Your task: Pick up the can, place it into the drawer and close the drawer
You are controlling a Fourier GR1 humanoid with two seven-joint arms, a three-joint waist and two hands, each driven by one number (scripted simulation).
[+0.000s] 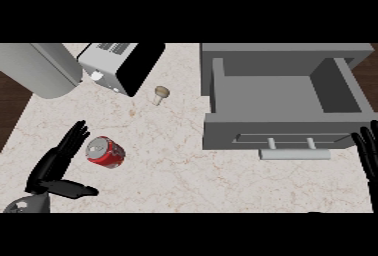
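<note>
Can (105,152) apparently near left hand (53,165)

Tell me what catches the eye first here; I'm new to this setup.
The red can sits at the left of the counter, just beside the open left robot hand. At the right, a grey drawer stands pulled open, nothing visible inside, with the right robot hand resting open at the view's edge.

You're looking at a kitchen: a pale marbled surface (221,185) carries a toaster (107,62) (slots on top) and a mushroom (161,92). An open grey drawer (280,95) stands beside them.
</note>
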